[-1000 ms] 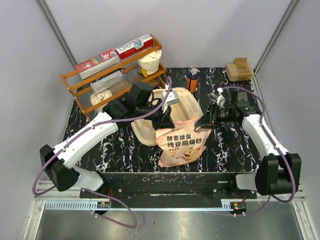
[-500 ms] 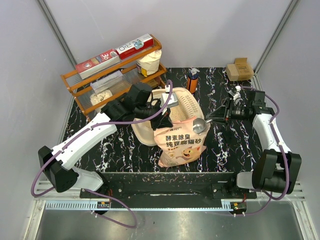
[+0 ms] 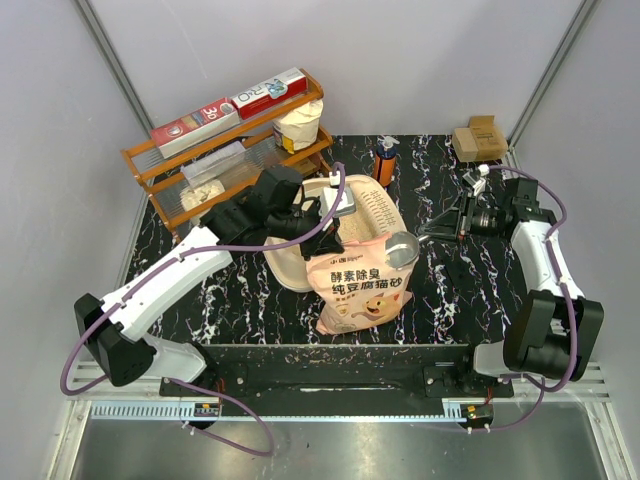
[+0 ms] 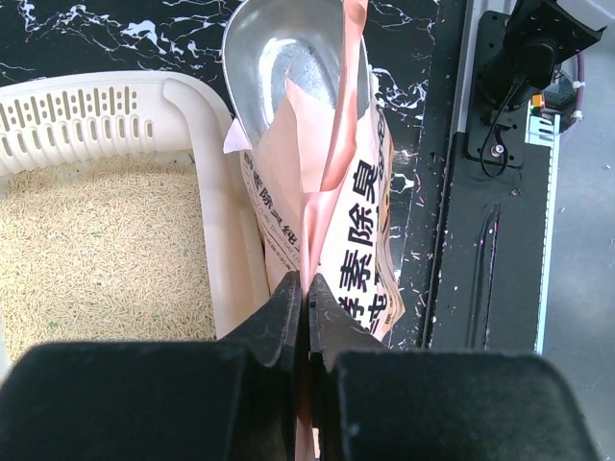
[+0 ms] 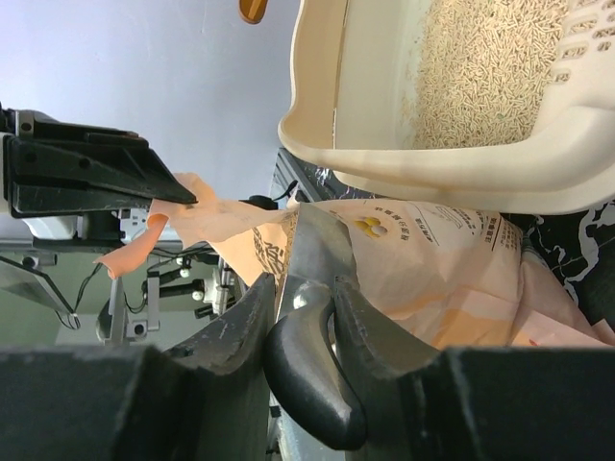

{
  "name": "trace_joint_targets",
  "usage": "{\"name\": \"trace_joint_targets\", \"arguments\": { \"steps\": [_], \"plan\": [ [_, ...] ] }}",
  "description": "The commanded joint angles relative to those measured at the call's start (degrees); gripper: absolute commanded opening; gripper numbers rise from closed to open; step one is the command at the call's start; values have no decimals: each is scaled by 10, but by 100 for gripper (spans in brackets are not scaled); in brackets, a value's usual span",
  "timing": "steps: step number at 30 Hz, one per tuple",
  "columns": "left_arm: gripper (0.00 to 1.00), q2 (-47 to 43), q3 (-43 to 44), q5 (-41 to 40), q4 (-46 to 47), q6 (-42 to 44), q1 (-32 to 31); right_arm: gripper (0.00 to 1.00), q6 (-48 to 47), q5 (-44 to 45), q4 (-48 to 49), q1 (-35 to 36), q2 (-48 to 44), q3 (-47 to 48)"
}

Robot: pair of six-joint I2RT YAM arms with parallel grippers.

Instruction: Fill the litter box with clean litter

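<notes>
- The litter bag [image 3: 358, 292] stands against the litter box's [image 3: 375, 205] near rim, barring the front.
- A metal scoop [image 3: 401, 246] covers the bag's open top.
- The orange rack [image 3: 140, 165] and a bottle [image 3: 385, 162] crowd the box's far side.
- Bare tabletop [image 3: 450, 290] lies right of the bag.

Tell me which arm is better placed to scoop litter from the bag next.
Right. The right gripper holds the metal scoop, its bowl at the bag mouth beside the litter box; the left gripper is busy pinching the bag's top edge.

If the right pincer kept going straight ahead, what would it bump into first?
Probably the litter bag: the right pincer points at it, its scoop at the bag's top. Depth is unclear.
</notes>
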Motion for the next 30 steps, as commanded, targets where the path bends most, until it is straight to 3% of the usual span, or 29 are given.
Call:
{"name": "trace_joint_targets", "arguments": {
  "steps": [1,12,30],
  "plan": [
    [0,-30,9,-9,25,15,2,0,-50,-65,-19,-6,-1,33],
    [0,-37,2,-10,21,18,5,0,-39,-89,-25,-26,15,61],
    [0,-40,-2,-16,15,17,8,0,-14,-116,-22,-32,145,179]
  ]
}}
